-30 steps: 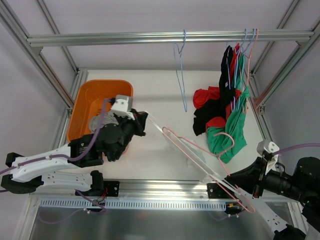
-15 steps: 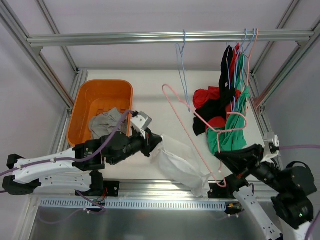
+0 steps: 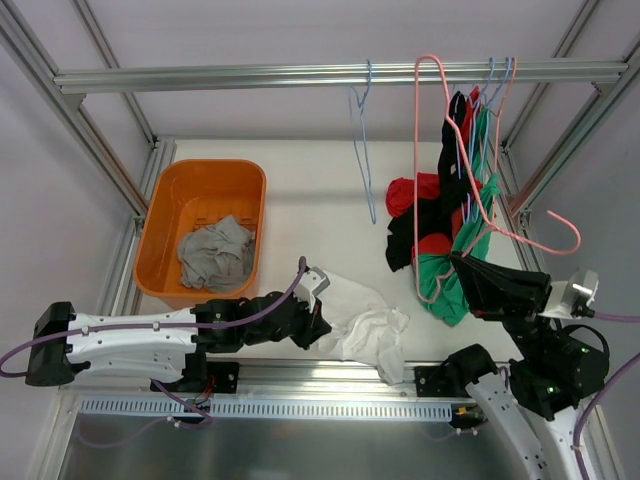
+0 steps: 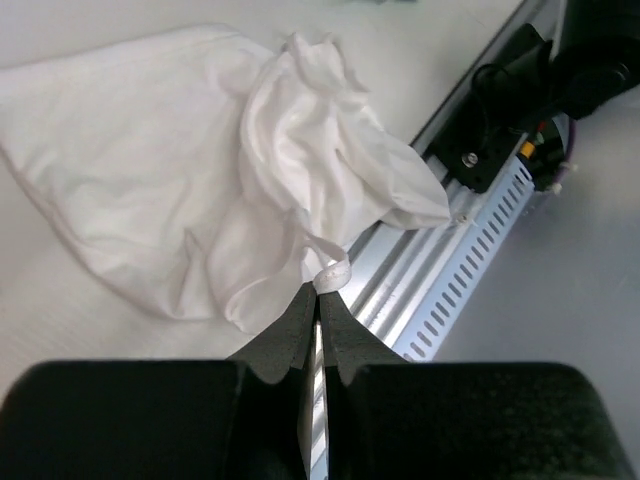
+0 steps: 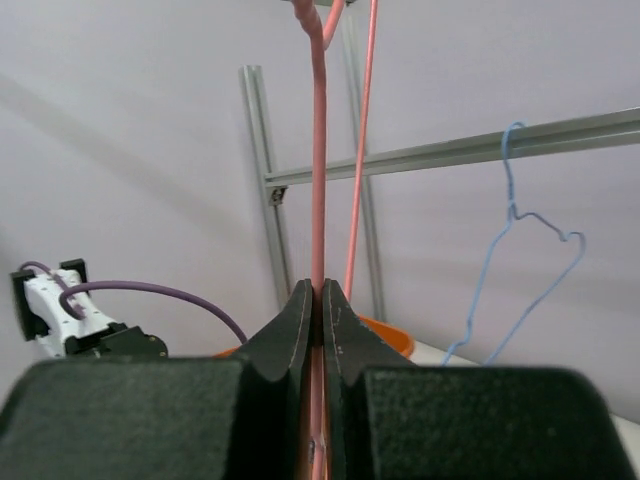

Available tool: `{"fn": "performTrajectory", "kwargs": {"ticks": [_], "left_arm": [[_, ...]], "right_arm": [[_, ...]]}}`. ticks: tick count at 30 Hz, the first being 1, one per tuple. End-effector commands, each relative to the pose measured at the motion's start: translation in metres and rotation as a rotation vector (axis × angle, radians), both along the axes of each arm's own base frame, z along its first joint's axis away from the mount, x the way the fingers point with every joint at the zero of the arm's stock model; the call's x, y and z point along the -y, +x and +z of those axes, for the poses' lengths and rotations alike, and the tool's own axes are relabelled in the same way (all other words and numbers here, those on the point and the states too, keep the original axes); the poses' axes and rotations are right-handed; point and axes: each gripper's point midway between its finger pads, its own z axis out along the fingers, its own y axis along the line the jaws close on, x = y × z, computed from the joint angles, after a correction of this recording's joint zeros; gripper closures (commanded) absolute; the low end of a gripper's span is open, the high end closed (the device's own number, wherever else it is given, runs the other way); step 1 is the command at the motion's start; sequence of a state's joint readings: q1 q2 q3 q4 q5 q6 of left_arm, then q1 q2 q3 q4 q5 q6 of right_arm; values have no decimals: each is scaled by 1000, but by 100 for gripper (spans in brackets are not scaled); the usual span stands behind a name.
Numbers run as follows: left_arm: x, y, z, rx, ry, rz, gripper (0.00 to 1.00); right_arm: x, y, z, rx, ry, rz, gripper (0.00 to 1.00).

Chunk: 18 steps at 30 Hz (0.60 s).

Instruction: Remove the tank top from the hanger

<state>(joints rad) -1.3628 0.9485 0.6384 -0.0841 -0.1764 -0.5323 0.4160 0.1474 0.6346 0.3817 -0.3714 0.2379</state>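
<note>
From above: the white tank top (image 3: 365,322) lay crumpled on the desk (image 3: 300,190) right at my left jaws, clear of the pink hanger (image 3: 416,170) that my right jaws held aloft. Left wrist: left jaws clenched on the top's edge (image 4: 150,180). Right wrist: right jaws clamped on the hanger's wire (image 5: 318,150), which rose straight above them.

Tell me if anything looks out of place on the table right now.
The white tank top lies crumpled at the table's near edge, one corner spilling over the metal rail, its strap pinched in the left gripper. The right gripper holds the pink hanger bare.
</note>
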Motion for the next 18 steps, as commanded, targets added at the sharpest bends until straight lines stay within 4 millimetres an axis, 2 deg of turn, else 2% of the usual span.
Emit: {"fn": "performTrajectory", "kwargs": {"ticks": [1,2,3,4,5,6,7,8,9,12,13,14,16,18], "left_arm": [[0,20,16,-12,-107,181,100],[-7,23,8,-9,-65,207,100],[-9,27,8,-4,-48,235,100],[-12,32,7,10,-29,264,100],[-14,34,5,14,-8,271,100],[-15,35,5,16,7,278,96],[-14,36,8,27,7,279,91],[-15,38,10,33,8,284,70],[-14,39,16,39,2,290,53],[-15,43,29,60,-8,301,23],[-15,44,32,69,-5,301,7],[-16,44,36,73,-5,299,2],[-16,43,45,89,-3,279,1],[-14,39,53,89,-14,241,1]], "right_arm": [[35,-9,6,67,6,-208,100],[42,-9,1,20,-30,-257,100],[40,1,-36,-149,-154,-277,100],[50,-18,-20,-151,-196,-295,100],[54,-20,-28,-224,-235,-308,100],[59,-17,-62,-386,-326,-330,100],[65,-23,-56,-427,-362,-349,100],[71,-23,-82,-544,-433,-371,100],[79,-20,-88,-592,-450,-416,100],[79,-16,-103,-713,-517,-417,100],[76,-13,-106,-742,-532,-406,100],[72,-4,-109,-794,-562,-395,100],[64,5,-110,-835,-588,-371,100],[56,25,-103,-857,-602,-369,100]]}}
